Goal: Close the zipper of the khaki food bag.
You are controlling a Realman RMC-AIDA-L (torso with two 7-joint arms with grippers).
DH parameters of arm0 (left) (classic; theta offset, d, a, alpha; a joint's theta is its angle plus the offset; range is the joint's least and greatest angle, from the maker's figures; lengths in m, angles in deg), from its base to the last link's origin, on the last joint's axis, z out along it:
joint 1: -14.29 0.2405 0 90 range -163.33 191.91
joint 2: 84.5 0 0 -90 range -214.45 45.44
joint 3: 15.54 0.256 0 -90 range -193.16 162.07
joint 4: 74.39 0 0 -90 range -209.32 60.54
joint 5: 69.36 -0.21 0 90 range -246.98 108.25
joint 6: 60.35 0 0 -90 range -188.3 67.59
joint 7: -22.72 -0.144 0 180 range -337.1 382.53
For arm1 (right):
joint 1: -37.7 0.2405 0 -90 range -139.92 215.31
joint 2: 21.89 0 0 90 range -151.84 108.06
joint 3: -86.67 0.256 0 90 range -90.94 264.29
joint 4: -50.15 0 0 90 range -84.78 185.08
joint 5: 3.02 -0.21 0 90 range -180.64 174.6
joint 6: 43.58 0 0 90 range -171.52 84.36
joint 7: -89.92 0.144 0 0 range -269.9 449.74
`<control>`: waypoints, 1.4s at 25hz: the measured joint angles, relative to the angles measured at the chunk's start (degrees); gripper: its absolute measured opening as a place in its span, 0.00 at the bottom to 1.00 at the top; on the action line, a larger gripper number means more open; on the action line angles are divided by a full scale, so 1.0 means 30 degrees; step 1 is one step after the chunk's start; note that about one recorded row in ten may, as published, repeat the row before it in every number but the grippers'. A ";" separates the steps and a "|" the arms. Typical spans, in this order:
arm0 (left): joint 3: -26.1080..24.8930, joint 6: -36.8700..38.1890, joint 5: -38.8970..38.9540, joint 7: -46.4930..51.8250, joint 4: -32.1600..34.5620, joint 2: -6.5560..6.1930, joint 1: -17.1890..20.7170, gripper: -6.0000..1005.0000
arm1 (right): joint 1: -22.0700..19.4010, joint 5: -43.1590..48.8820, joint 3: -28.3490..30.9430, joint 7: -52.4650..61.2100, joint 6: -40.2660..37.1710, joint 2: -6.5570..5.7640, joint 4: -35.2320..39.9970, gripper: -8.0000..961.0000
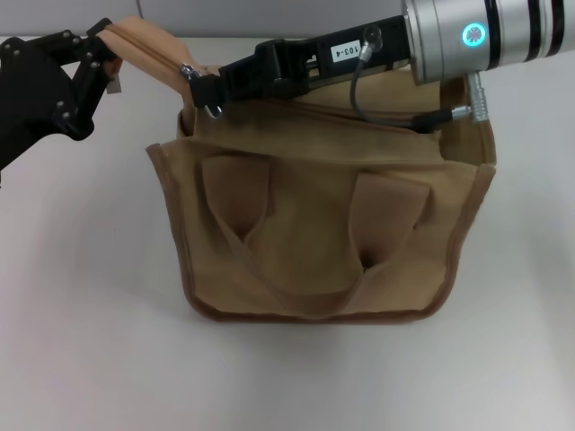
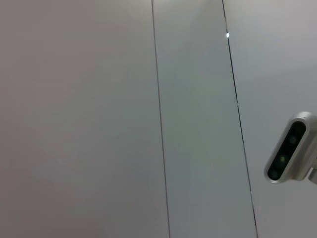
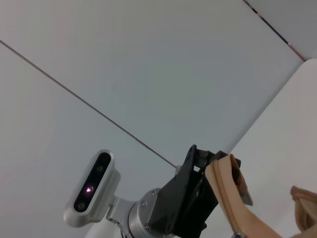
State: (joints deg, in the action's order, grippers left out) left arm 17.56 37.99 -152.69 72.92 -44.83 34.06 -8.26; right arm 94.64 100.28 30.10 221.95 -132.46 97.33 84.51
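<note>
left tool [image 1: 106,56] pinches zipper [image 1: 148,49] end | right tool [image 1: 208,94] clamps pull | canvas khaki food bag [image 1: 314,242]

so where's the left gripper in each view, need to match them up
Head view: the left gripper is at the upper left, clamped on the tan end tab of the khaki food bag.
Left wrist view: not in it.
Right wrist view: low, right of centre, the black left gripper holding the tab.
Shared landmark: that tab.

You can read one white label [image 1: 346,49] on the right arm [image 1: 296,67]; it appears to say "103-4".
</note>
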 joint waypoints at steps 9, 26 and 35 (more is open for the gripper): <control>-0.0414 -0.0196 0.0000 -0.0097 -0.0221 -0.0029 0.0173 0.02 | -0.0907 0.0023 0.0069 0.0168 -0.0644 -0.0032 0.0921 0.01; -0.0330 -0.0712 0.0029 -0.0054 -0.0419 -0.0036 0.0147 0.02 | -0.3002 -0.0471 0.0755 -0.0202 -0.2116 -0.0514 0.2025 0.02; -0.0288 -0.0585 0.0031 0.0026 -0.0420 -0.0029 0.0006 0.02 | -0.1905 -0.0667 0.0594 -0.0099 -0.1688 -0.0461 0.1221 0.06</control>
State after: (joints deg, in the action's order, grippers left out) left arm 16.70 36.23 -152.59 72.99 -46.09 33.97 -8.24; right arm 88.93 98.28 31.88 221.65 -137.52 95.94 88.18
